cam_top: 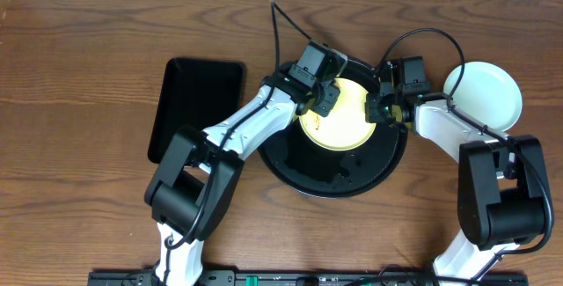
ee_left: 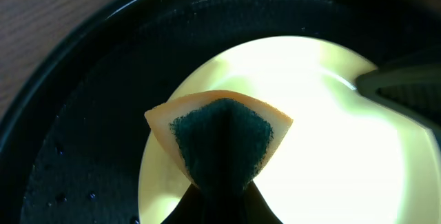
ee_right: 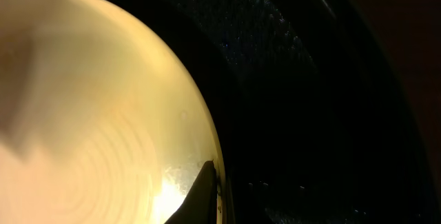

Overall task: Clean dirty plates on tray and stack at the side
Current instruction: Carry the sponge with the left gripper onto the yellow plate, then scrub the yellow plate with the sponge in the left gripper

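Just under the sponge [ee_left: 224, 138] in left tool [ee_left: 220, 198], yellow plate [ee_left: 331, 148].

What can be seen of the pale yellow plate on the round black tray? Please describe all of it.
The pale yellow plate is round, shallow and glossy. It lies in the back part of the round black tray, whose floor bears water drops. The left gripper holds a folded sponge, orange with a dark green pad, over its left half. The right gripper seems to pinch its right rim.
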You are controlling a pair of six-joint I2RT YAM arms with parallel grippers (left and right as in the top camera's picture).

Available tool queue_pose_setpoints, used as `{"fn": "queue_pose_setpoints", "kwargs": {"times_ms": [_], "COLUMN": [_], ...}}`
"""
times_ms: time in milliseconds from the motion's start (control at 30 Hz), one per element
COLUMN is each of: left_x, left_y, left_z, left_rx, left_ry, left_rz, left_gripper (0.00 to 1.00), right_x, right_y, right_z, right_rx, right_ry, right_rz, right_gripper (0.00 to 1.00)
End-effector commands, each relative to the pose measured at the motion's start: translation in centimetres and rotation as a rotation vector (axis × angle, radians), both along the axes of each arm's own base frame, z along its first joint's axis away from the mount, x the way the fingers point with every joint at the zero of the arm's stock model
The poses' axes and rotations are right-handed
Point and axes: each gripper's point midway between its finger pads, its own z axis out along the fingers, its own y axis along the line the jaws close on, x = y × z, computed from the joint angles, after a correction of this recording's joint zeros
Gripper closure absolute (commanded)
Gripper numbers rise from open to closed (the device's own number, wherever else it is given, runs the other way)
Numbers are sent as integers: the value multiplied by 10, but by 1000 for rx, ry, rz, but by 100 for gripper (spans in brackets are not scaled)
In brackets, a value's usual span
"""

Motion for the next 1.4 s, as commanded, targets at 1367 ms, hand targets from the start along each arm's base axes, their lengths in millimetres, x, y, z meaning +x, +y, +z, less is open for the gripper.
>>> {"fn": "queue_pose_setpoints", "kwargs": {"times_ms": [1367], "left_x": [-61], "left_y": [42], "left_z": [-143], "left_rx": [271], "left_ry": [328], "left_rz": [-82], "left_gripper": [93], "right_x": [-12], "right_y": [-1], "right_z": [-21], "right_rx": [-28], "right_ry": [57], "right_rz": [3], "right_gripper": [99]}}
